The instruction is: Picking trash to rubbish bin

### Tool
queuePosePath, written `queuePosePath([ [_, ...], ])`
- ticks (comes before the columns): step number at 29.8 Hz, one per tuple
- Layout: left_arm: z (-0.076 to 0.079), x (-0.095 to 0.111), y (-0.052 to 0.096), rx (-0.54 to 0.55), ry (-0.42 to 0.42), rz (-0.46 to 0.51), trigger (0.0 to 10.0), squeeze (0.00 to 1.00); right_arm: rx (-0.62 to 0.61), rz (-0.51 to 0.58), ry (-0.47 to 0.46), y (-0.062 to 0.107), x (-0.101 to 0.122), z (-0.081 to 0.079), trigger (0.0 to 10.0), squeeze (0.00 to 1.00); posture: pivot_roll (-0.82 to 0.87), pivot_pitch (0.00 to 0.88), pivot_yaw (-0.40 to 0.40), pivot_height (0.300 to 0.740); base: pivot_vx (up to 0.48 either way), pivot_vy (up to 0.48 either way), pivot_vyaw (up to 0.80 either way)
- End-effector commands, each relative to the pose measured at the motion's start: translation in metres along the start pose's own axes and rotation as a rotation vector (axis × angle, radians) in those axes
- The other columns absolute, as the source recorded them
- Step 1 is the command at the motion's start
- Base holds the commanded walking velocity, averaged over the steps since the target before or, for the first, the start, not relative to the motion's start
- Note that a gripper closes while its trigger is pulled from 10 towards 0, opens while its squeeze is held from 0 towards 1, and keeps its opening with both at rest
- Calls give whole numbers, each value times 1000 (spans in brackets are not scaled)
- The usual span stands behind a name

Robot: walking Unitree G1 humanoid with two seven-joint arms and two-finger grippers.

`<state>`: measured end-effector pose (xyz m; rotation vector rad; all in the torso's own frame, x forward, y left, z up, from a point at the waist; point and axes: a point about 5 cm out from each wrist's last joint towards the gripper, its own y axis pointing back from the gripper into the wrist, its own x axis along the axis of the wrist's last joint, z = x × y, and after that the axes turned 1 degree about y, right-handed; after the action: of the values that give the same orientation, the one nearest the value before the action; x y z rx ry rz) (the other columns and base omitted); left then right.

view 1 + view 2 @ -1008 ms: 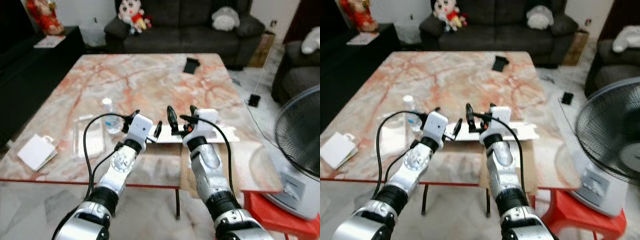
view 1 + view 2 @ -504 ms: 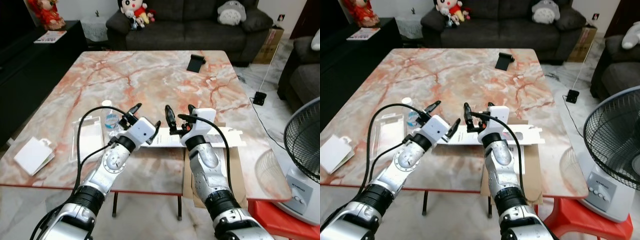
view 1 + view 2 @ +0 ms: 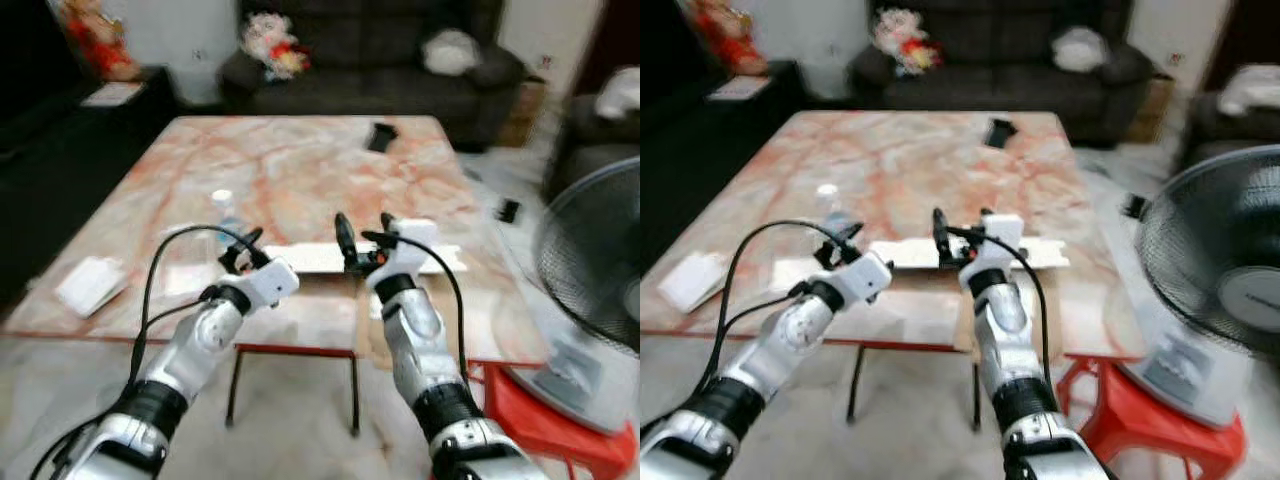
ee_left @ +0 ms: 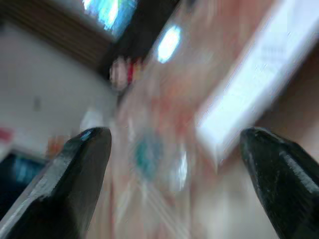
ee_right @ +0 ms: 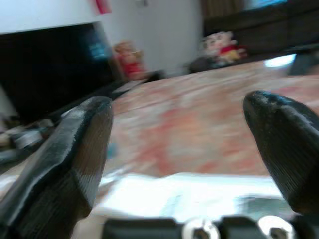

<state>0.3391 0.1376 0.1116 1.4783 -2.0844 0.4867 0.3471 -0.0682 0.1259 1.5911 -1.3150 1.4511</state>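
Left gripper (image 3: 238, 252) held over the near edge of the marble table (image 3: 300, 165), fingers spread and holding nothing; right gripper (image 3: 362, 240) likewise spread and empty, just before the long white flattened box (image 3: 320, 257) that lies across the table's near side. On the table from left: a white packet (image 3: 90, 285) at the near left corner, a clear plastic tray (image 3: 185, 272), a small water bottle (image 3: 224, 215) standing upright beside it, and a dark object (image 3: 380, 136) far across. Room: dark sofa (image 3: 370, 60) with soft toys (image 3: 275, 45) behind, fan (image 3: 590, 260) at right; views blurred.
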Motion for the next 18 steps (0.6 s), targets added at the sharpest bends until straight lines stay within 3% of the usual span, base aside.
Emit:
queuePosePath([
  [1,-5,-4,-2,64,75,-48,10000,0,0,8,-19,-2,2,-5,10000,0,-27,30,23,740,0,0,0],
  [2,-5,-4,-2,64,75,-48,10000,0,0,8,-19,-2,2,-5,10000,0,-27,30,23,740,0,0,0],
  [3,-5,-2,-4,103,221,-65,10000,0,0,9,-20,-2,2,-5,10000,0,-30,32,20,740,0,0,0],
  [6,-7,4,-8,168,410,-76,10000,0,-1,8,-18,-2,2,-4,10000,0,-32,34,19,740,0,0,0],
  [7,-8,11,-11,183,427,-48,10000,0,-2,6,-17,-1,2,-3,10000,0,-32,34,19,740,0,0,0],
  [11,-7,14,-16,183,375,-53,10000,0,-3,1,-16,-1,1,-2,10000,0,-36,33,17,740,0,0,0],
  [14,-10,12,-21,144,215,-65,10000,0,-4,-6,-15,0,-1,-3,10000,0,-37,32,17,740,0,0,0],
  [18,-17,8,-24,158,192,-81,10000,0,-2,-14,-13,0,-3,-3,10000,0,-35,32,19,740,0,0,0],
])
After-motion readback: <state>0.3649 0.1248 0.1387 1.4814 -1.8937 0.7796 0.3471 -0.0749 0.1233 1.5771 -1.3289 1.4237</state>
